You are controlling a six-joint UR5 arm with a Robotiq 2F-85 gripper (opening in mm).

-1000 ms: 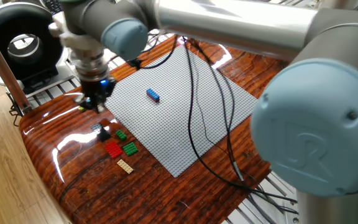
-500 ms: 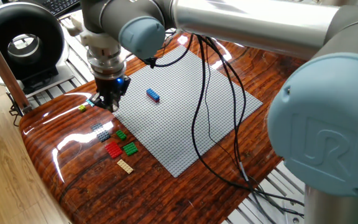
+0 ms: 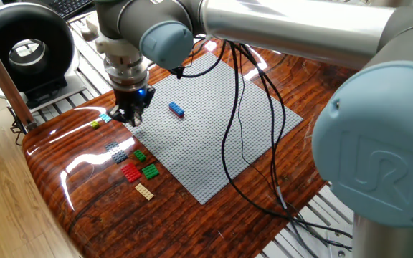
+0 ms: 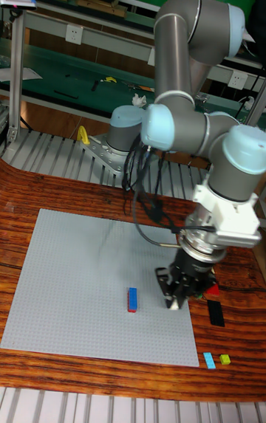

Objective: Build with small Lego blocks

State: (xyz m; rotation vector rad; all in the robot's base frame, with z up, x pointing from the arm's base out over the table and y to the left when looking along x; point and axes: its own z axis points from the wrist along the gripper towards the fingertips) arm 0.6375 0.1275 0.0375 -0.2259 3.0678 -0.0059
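My gripper (image 3: 130, 116) hangs low over the left edge of the grey baseplate (image 3: 199, 143). In the tall fixed view the gripper (image 4: 174, 299) has its fingers close together. A blue brick (image 3: 176, 109) sits on the baseplate to the gripper's right, apart from it; it shows again as the blue brick (image 4: 132, 299). Loose on the wood lie a cyan block (image 3: 105, 117), a yellow-green block (image 3: 95, 125), a dark grey plate (image 3: 117, 151), two green blocks (image 3: 150, 170), a red block (image 3: 130, 172) and a tan plate (image 3: 144, 190).
Black cables (image 3: 228, 143) trail from the arm across the baseplate's right half. A round black device (image 3: 26, 50) stands at the back left, past the table edge. The arm's large elbow (image 3: 378, 165) fills the right foreground.
The gripper has moved right and slightly back, from over the wood near the cyan and yellow-green blocks to the baseplate's left edge. The loose blocks have not moved.
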